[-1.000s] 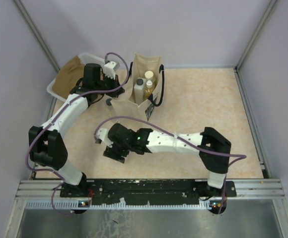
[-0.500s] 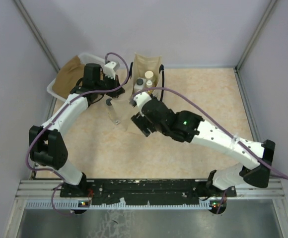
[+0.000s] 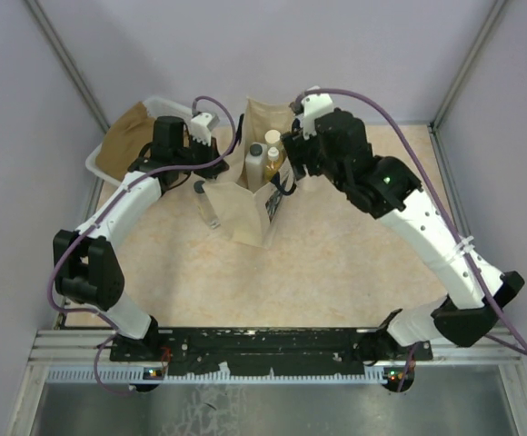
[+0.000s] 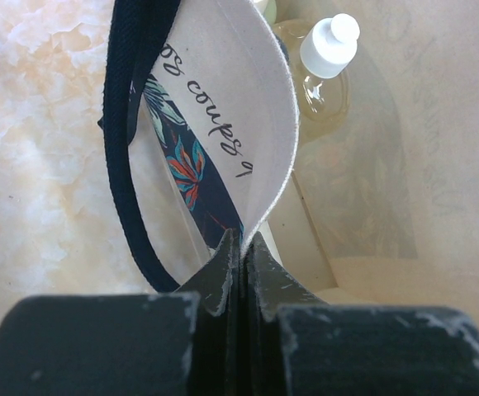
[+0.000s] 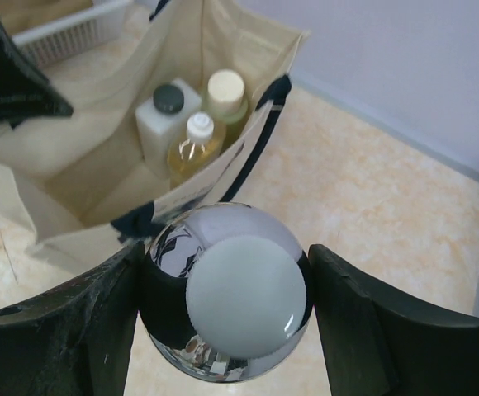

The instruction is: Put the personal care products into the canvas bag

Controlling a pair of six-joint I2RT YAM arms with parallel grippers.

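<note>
The canvas bag stands upright at the table's back middle, its mouth open. Inside stand the square whitish bottle with black cap, the olive-green bottle with cream cap and the amber bottle with white cap. My left gripper is shut on the bag's rim and holds that side out. My right gripper is shut on the silvery round bottle, cap toward the camera, just beside the bag's right edge above the table. The slim clear bottle with black cap stands left of the bag.
A white plastic tub with brown cloth sits at the back left behind my left arm. Metal frame posts and grey walls close the back and sides. The bag's black handle hangs beside the left fingers.
My right arm has swung from the middle of the table up and back to the bag's right side, carrying the silvery bottle. My left arm has kept its hold on the bag's rim.
</note>
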